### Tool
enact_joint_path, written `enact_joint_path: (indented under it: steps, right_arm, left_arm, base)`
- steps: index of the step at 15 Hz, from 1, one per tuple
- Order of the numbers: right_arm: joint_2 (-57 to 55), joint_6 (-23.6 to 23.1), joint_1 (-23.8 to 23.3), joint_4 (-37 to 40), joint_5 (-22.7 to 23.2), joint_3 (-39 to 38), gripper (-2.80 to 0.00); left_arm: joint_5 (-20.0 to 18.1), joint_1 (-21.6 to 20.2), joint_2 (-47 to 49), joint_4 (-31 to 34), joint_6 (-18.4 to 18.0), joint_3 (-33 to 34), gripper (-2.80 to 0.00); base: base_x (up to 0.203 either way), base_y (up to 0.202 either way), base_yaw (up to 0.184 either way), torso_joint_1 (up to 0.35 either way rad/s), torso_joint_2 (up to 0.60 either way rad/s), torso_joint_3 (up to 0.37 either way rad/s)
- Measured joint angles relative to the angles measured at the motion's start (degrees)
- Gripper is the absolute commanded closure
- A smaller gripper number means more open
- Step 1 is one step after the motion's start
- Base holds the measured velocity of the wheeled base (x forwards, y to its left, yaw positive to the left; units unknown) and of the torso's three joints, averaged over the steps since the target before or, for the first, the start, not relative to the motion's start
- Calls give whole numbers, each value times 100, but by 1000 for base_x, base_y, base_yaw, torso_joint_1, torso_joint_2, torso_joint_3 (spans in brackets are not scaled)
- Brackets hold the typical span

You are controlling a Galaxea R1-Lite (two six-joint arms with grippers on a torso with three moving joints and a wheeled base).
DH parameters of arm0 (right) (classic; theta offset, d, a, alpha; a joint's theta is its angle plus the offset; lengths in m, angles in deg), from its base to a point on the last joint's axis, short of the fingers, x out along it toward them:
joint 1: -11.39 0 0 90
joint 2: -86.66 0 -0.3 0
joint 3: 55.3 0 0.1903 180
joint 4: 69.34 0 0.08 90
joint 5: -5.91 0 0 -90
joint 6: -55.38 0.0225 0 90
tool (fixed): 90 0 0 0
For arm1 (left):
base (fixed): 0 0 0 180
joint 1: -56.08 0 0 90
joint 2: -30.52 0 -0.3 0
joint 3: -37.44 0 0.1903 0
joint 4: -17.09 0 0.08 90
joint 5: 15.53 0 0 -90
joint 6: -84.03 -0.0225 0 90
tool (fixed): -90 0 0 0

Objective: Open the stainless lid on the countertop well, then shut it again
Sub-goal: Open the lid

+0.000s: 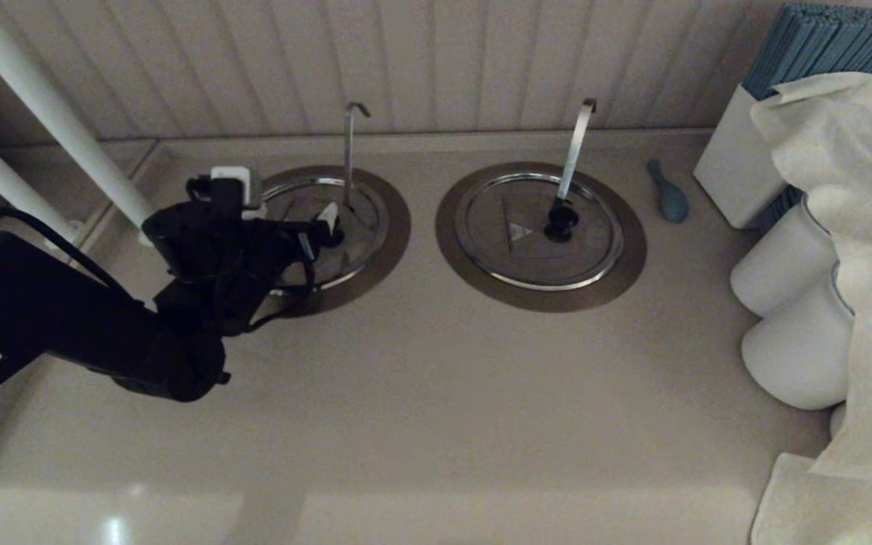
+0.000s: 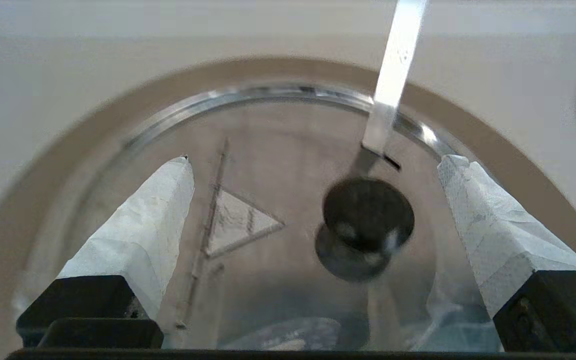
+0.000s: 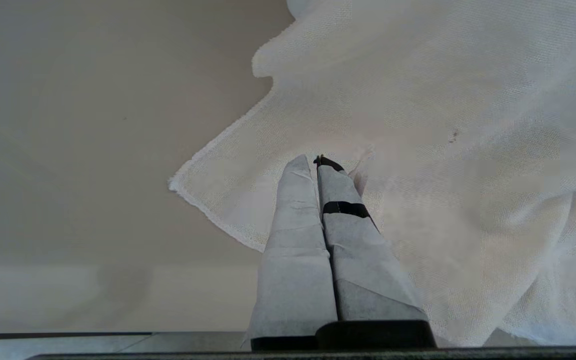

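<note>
The stainless lid (image 1: 366,219) lies flat in the countertop well, inside the dull-brown ring (image 1: 397,227) at the left. Its thin hooked rod (image 1: 348,147) stands up behind it. My left gripper (image 1: 325,227) hovers just over the lid, open. In the left wrist view the black knob (image 2: 365,225) sits between the taped fingers (image 2: 148,225), nearer one of them and touching neither. The triangle mark (image 2: 235,220) shows beside the knob. My right gripper (image 3: 316,160) is shut on nothing over a white cloth (image 3: 443,125), out of the head view.
The twin lid (image 1: 512,250) with its pale flat handle (image 1: 577,144) lies to the right. A blue spoon (image 1: 669,193), a white box of blue sticks (image 1: 739,166), white jars (image 1: 777,265) and draped cloth (image 1: 860,227) crowd the right. White poles (image 1: 50,113) cross the far left.
</note>
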Motion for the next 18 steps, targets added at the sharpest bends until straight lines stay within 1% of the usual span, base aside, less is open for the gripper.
enact_joint_path:
  steps: [8,11,13,18]
  right_arm:
    - [0,0,-2,2,0,0,0]
    - [0,-3,-2,2,1,0,0]
    - [0,1,-2,0,0,0,0]
    - [0,-1,-2,2,0,0,0]
  left_arm:
    - [-72,127,294,33,22,61,-280]
    - [-39,118,412,3,-13,20,-280]
    - [-11,94,465,-22,-104,-23,-280]
    - [20,-105,452,16,-135,-168,-280]
  base:
    - [0,0,0,0,0,0]
    - [0,0,0,0,0,0]
    - [0,0,0,0,0,0]
    - [0,0,0,0,0,0]
